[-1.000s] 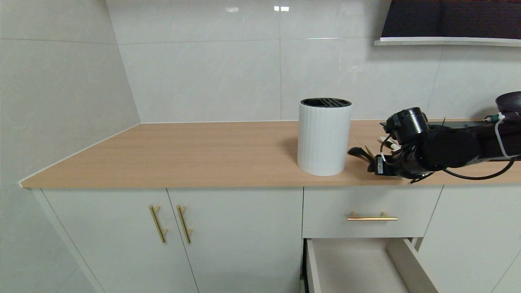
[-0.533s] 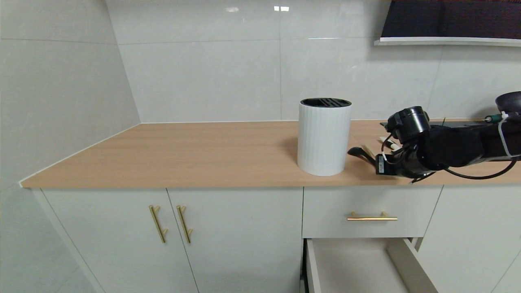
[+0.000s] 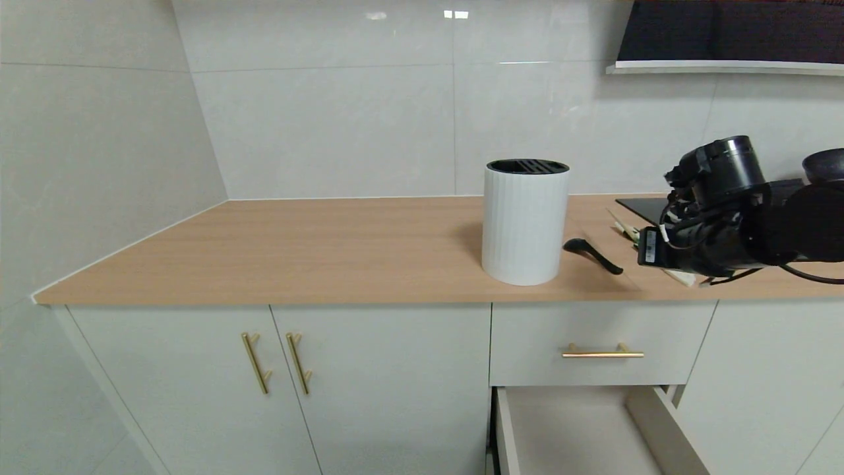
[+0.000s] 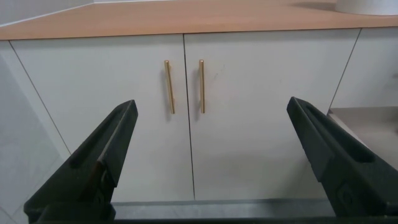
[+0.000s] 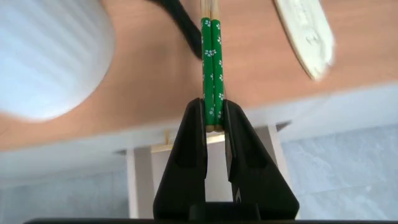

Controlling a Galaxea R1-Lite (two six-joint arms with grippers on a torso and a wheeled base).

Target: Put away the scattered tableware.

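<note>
My right gripper (image 5: 214, 111) is shut on a pair of chopsticks (image 5: 211, 68) with green, white-dotted ends, held just above the wooden counter (image 3: 330, 251). In the head view they show as pale sticks (image 3: 622, 225) to the left of the right wrist. On the counter below lie a black spoon (image 3: 592, 254) (image 5: 179, 25) and a white knife (image 5: 305, 34). A white ribbed cutlery holder (image 3: 525, 221) with a black slotted top stands just left of the black spoon. My left gripper (image 4: 211, 165) is open and holds nothing, low down in front of the cabinet doors (image 4: 186, 124).
A drawer (image 3: 580, 429) stands pulled open under the counter, below a closed one with a gold handle (image 3: 602, 354). A black hob (image 3: 643, 206) and a dark pot (image 3: 824, 165) sit at the far right. The counter's left half is bare.
My right arm has risen and drawn back to the right with the chopsticks. The black spoon it was covering now shows in full. The holder has not moved.
</note>
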